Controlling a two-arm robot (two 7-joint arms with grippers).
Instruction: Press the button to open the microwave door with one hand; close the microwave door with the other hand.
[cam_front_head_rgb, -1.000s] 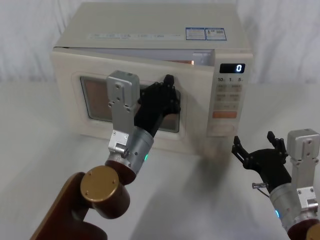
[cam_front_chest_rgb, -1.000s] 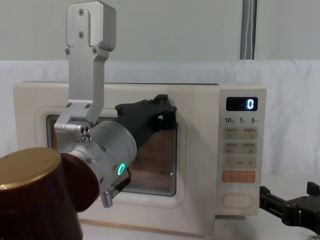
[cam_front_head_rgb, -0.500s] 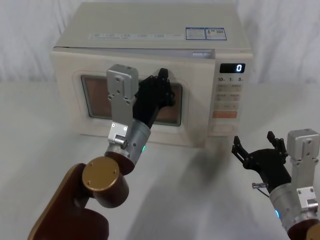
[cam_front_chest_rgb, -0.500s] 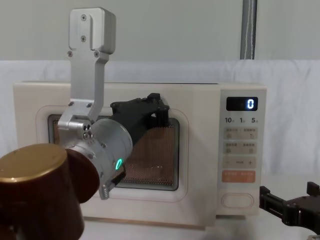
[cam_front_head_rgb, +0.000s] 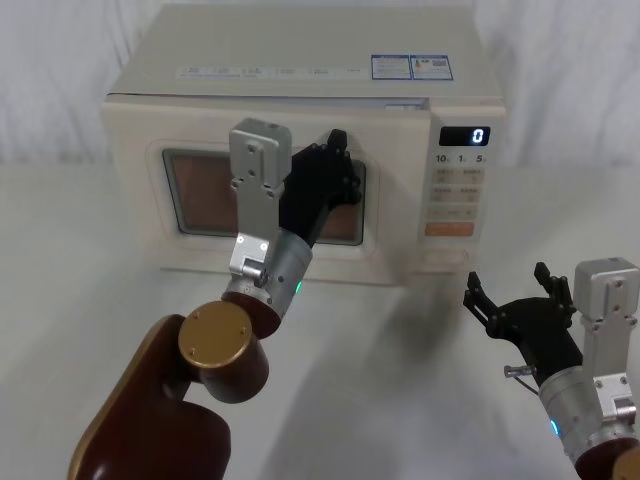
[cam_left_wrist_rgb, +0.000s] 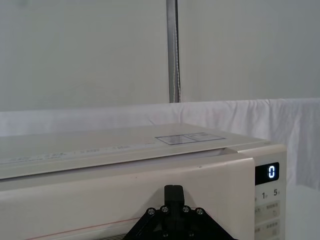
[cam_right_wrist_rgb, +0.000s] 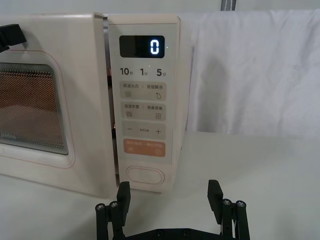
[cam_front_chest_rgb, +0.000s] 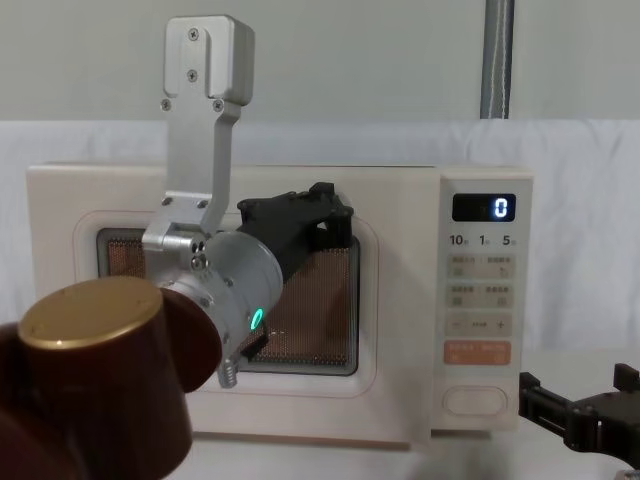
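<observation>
At the front of the microwave (cam_front_head_rgb: 300, 150), the left arm reaches forward and up, its silver wrist bracket upright and the left gripper (cam_front_head_rgb: 335, 175) laid against the upper right part of the microwave door (cam_front_head_rgb: 200, 250). Whether its fingers are open or closed cannot be told. The door sits slightly ajar, not flush with the body.

From the chest view the left gripper (cam_front_chest_rgb: 310, 215) covers the top edge of the dark window, at about 1 o'clock from the window's centre. The left wrist view adds the microwave's top surface with its label and the door's upper edge just past the fingertips.

The right gripper (cam_front_head_rgb: 515, 305) hovers low at the table's right, fingers spread open and holding nothing. The right wrist view shows the button (cam_right_wrist_rgb: 145, 176) at 11 o'clock from the right gripper (cam_right_wrist_rgb: 170, 205), near but apart, below the orange key (cam_right_wrist_rgb: 144, 146).
</observation>
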